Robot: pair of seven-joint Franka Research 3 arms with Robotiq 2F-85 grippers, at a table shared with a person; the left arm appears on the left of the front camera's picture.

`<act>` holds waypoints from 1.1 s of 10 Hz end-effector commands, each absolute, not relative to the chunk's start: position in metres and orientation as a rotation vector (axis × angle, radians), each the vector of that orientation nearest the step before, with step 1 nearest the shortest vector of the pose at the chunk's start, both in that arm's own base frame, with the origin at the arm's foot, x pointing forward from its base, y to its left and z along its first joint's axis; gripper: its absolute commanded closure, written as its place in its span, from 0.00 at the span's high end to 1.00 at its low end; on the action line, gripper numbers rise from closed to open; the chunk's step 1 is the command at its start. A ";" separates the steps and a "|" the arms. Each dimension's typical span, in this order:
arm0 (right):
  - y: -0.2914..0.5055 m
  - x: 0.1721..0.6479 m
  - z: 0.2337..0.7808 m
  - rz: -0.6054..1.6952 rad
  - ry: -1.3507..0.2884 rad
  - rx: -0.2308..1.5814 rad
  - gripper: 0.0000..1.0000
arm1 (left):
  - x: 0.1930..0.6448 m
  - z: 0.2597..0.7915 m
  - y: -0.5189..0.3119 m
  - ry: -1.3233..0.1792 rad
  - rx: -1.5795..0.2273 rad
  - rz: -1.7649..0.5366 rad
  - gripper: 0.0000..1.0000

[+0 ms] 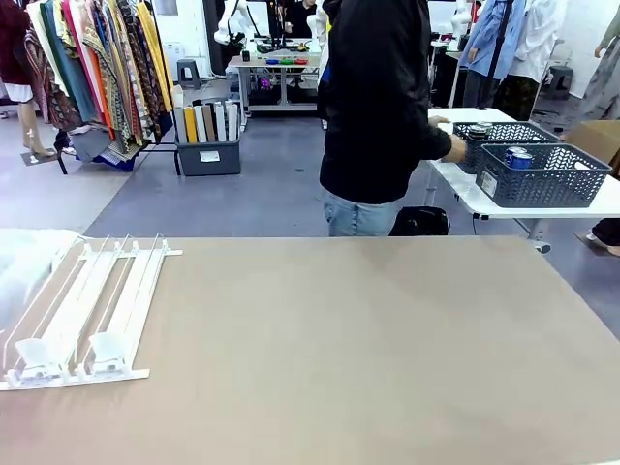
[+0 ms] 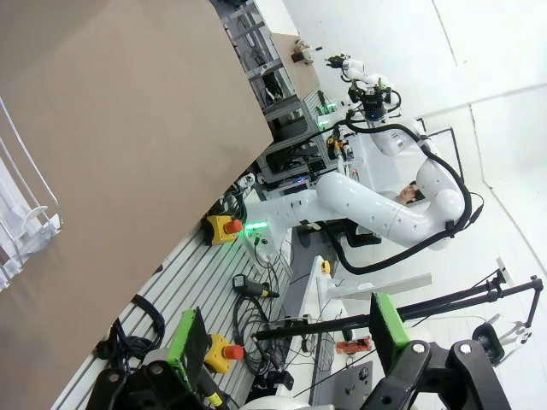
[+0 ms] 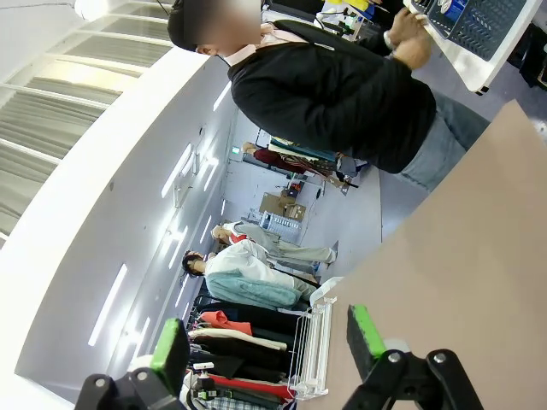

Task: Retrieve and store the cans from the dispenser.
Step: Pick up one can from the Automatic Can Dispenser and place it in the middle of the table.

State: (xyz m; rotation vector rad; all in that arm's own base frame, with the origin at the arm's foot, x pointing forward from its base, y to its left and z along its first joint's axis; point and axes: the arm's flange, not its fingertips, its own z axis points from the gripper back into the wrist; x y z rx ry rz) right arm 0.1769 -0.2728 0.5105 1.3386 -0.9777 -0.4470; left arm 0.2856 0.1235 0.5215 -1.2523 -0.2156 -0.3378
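Front view: the dispenser (image 1: 82, 310) sits at the table's (image 1: 368, 349) left side, reaching to the far edge, its lanes bare, no can at the clear stops. The cans (image 1: 518, 155) are well apart from it, in dark mesh baskets (image 1: 547, 174) on a white side table behind the person (image 1: 378, 107), who is turned toward those baskets with a hand (image 1: 453, 147) at the nearer one. Judged step: waiting for the rack to be loaded, so the arms should hold clear and let the person work.

Left wrist view: the left gripper (image 2: 286, 342) is spread wide with nothing between the green pads, raised off the table and looking past its edge at the other arm (image 2: 376, 209) and its base. A corner of the dispenser (image 2: 21, 213) shows at the picture's left. For a good pick it should come at a can side-on at the low end, fingers either side of the body.

Right wrist view: the right gripper (image 3: 269, 350) is also wide apart and empty, aimed across the table at the person (image 3: 333, 94) and the dispenser (image 3: 312, 342). It should wait until the hand has left the lanes.
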 end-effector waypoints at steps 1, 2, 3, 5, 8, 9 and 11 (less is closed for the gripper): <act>-0.273 0.181 0.513 -0.429 -1.018 1.344 1.00 | 0.283 0.520 0.124 -0.218 -1.252 -0.358 1.00; -0.273 0.181 0.513 -0.429 -1.018 1.344 1.00 | 0.283 0.520 0.124 -0.218 -1.252 -0.358 1.00; -0.273 0.181 0.513 -0.429 -1.018 1.344 1.00 | 0.283 0.520 0.124 -0.218 -1.252 -0.358 1.00; -0.273 0.181 0.513 -0.429 -1.018 1.344 1.00 | 0.283 0.520 0.124 -0.218 -1.252 -0.358 1.00; -0.273 0.181 0.513 -0.429 -1.018 1.344 1.00 | 0.283 0.520 0.124 -0.218 -1.252 -0.358 1.00; -0.273 0.181 0.513 -0.429 -1.018 1.344 1.00 | 0.283 0.520 0.124 -0.218 -1.252 -0.358 1.00; -0.273 0.181 0.513 -0.429 -1.018 1.344 1.00 | 0.283 0.520 0.124 -0.218 -1.252 -0.358 1.00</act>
